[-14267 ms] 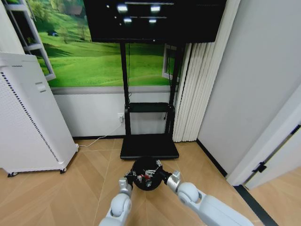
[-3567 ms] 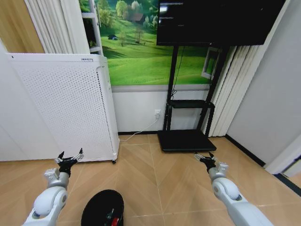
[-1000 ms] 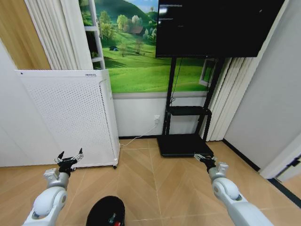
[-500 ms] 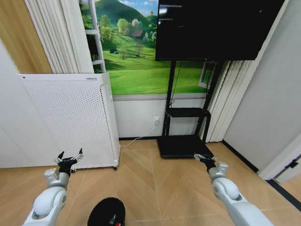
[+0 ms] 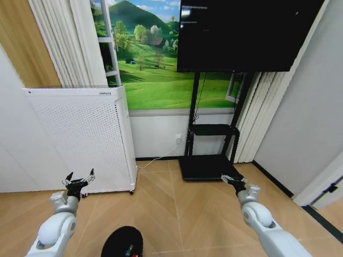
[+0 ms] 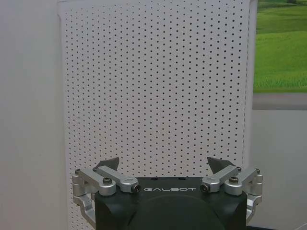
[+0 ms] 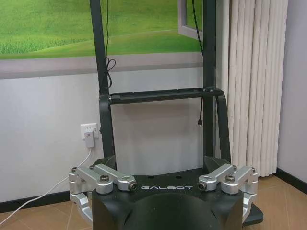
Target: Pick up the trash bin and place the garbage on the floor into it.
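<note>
On the floor ahead, trash bin, left claw and right claw wide apart, empty

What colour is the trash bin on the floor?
Black, seen best in the head view: the trash bin.

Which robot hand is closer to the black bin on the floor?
The left gripper, held open by the white perforated appliance. The trash bin sits low on the floor on that side; the right gripper is farther across.

The floor is showing smooth tan wood; the trash bin is looking matt black; each tool's links are gleaming as bare metal.
</note>
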Tool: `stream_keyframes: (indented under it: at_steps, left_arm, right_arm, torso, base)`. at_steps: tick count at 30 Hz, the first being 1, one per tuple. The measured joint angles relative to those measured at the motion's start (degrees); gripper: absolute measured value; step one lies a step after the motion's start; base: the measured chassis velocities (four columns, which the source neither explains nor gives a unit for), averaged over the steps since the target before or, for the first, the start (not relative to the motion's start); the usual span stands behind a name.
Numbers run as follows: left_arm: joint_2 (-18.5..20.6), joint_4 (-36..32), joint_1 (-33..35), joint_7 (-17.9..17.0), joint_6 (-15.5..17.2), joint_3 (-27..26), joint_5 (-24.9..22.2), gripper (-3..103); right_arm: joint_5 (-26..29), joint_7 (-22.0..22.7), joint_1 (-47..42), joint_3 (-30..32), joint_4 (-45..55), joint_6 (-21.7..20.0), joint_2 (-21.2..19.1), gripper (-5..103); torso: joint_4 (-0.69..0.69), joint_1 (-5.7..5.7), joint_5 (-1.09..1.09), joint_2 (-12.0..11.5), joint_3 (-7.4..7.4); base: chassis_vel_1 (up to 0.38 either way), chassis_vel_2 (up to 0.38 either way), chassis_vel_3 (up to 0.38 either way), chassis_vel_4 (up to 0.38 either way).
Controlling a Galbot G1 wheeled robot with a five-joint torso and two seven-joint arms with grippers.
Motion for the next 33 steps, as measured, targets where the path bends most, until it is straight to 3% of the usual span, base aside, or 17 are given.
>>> stream_keyframes:
  at_steps: [9,33]
  left_arm:
    - [0.0,0.0,0.0,0.0,0.0,0.0,0.0,100]
    - [0.0,0.0,0.0,0.0,0.0,0.0,0.0,100]
  right_arm:
    - [0.0,0.0,0.0,0.0,0.0,0.0,0.0,100]
    - [0.0,0.0,0.0,0.0,0.0,0.0,0.0,100]
  torso:
    - [0.0,0.69,0.0,1.8,1.15]
    - [-0.01,1.05,0.0,2.7,1.71]
  base:
    - [0.0,0.0,0.0,0.0]
    - [0.0,0.0,0.0,0.0]
